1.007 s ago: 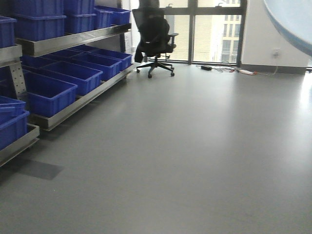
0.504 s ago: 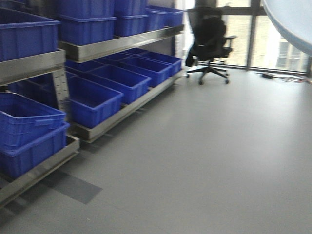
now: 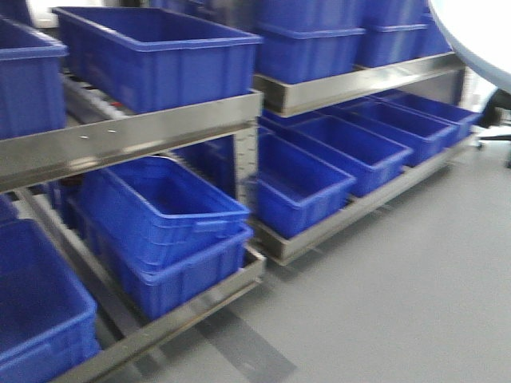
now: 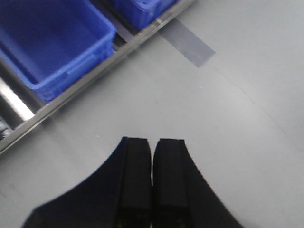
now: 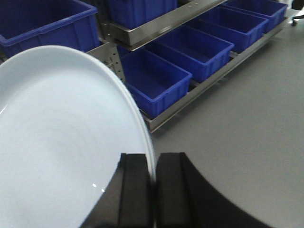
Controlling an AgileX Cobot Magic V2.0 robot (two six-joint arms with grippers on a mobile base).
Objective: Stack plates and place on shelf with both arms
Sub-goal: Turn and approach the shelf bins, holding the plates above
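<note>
Ahead, a brushed-steel shelf (image 3: 160, 128) of blue plastic crates (image 3: 160, 48). My right gripper (image 5: 153, 159) pinches a pale glossy round plate (image 5: 61, 142), left gripper (image 4: 152, 142) closed, empty; carrying step, I reckon, and next needs shelf space.

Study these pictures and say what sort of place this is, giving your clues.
Probably a warehouse or stockroom: long stainless-steel shelf racking, rows of blue plastic crates on its tiers, and a bare grey floor.

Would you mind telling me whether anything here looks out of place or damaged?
Nothing looks spilled or broken. Only oddities: one blue crate sits nested in another on the lower tier of the shelf, and a grey patch marks the floor.
</note>
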